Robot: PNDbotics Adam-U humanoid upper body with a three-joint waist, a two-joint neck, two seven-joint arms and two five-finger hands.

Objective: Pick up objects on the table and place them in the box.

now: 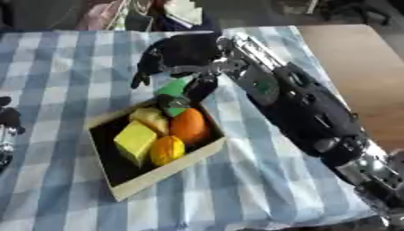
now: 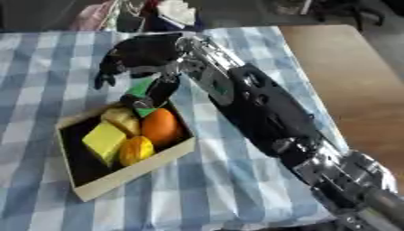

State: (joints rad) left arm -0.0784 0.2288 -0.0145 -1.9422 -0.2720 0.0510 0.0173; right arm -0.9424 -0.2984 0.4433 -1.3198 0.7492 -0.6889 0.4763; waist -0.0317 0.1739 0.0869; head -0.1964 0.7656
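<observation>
A shallow cardboard box [image 1: 162, 173] with a dark inside sits on the blue-and-white checked cloth. In it lie a yellow block [image 1: 135, 140], an orange round fruit [image 1: 189, 126], a smaller yellow-orange fruit [image 1: 167, 150] and a pale yellow piece [image 1: 149, 117]. My right hand [image 1: 180, 55] hangs over the box's far corner, fingers open above a green object [image 1: 173, 88] whose lower end [image 1: 174, 109] reaches just inside the rim. My left hand [image 1: 8, 118] shows only as a dark shape at the left edge.
The checked cloth [image 1: 63, 67] covers most of the table. Bare wooden tabletop [image 1: 363, 67] lies to the right. Dark clutter and a person's clothing line the far edge. My right forearm [image 1: 308, 113] crosses the cloth right of the box.
</observation>
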